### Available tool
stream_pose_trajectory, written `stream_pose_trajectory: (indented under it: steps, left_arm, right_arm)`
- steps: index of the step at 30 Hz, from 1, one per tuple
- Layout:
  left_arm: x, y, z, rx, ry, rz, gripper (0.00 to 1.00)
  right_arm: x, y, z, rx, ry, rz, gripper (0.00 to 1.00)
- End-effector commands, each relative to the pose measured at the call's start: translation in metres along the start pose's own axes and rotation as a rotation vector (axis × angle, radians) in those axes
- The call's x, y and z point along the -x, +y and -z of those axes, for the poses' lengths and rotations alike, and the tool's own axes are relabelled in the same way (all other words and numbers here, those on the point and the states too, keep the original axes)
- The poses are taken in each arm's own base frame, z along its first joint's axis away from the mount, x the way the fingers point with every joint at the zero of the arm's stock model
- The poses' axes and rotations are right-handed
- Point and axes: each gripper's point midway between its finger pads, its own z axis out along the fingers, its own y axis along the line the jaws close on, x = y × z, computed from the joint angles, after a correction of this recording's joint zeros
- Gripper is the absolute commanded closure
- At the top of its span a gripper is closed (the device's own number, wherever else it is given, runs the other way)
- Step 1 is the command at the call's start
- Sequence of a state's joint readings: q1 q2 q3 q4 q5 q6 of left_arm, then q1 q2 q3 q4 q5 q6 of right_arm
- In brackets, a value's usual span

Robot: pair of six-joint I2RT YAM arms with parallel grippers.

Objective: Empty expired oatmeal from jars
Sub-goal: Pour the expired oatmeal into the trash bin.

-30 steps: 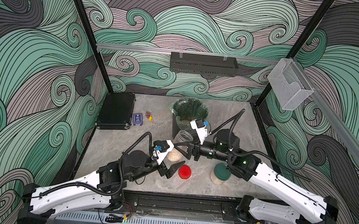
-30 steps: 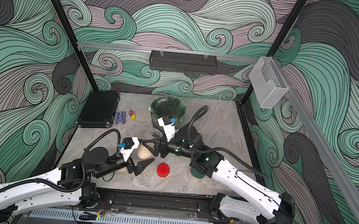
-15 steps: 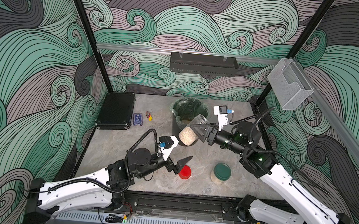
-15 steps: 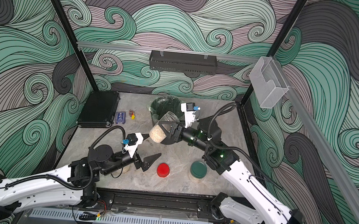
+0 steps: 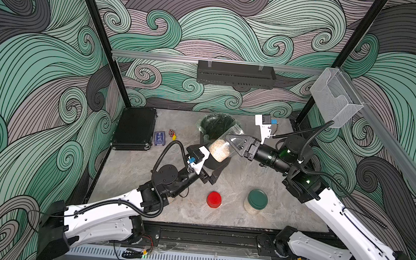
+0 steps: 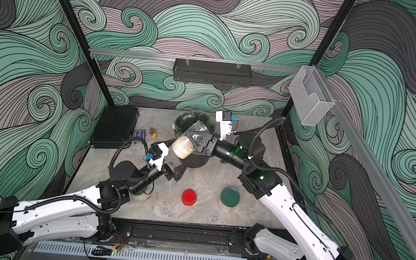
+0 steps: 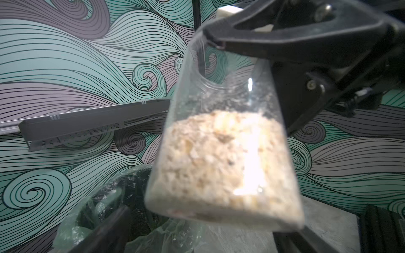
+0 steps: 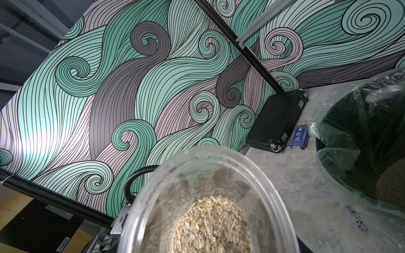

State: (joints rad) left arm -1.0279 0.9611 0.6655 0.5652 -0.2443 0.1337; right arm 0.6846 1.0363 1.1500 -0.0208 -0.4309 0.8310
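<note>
Tilted lidless jar (image 5: 233, 132) sits pinched in right end effector (image 5: 228, 142) near bin (image 5: 206, 125); oatmeal (image 5: 218, 150) lies at its base. Below, left end effector (image 5: 212, 173) stands spread, empty.

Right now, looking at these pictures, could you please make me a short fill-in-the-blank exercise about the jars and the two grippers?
1. The right gripper holds a tilted jar that has no ____.
2. The left gripper is ____ and holds nothing.
3. The small jar has a ____ lid.
4. The blue box lies beside a ____ case.
Missing words: lid, open, red, black.
</note>
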Motion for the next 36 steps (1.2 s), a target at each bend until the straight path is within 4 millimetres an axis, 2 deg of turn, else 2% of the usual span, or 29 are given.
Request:
stream_pose_trajectory:
  steps: [1,10,20,27,36]
  left_arm:
    - [0.029,0.002,-0.006,-0.015,-0.094,-0.016,0.02]
    - [0.034,-0.003,-0.015,-0.042,-0.114,-0.034,0.03]
    - [0.044,0.008,-0.014,-0.003,-0.137,-0.047,0.05]
    - [0.042,0.006,-0.013,-0.024,-0.119,-0.057,0.27]
    - [0.047,0.005,-0.009,-0.041,-0.119,-0.060,0.42]
  right_arm:
    - [0.011,0.014,0.000,0.047,-0.019,0.003,0.49]
    - [0.009,0.007,-0.013,0.048,0.015,-0.024,0.49]
    - [0.008,0.003,-0.020,0.046,0.027,-0.041,0.49]
    - [0.005,0.001,-0.025,0.056,0.045,-0.053,0.49]
    - [0.003,-0.002,-0.029,0.058,0.056,-0.067,0.47]
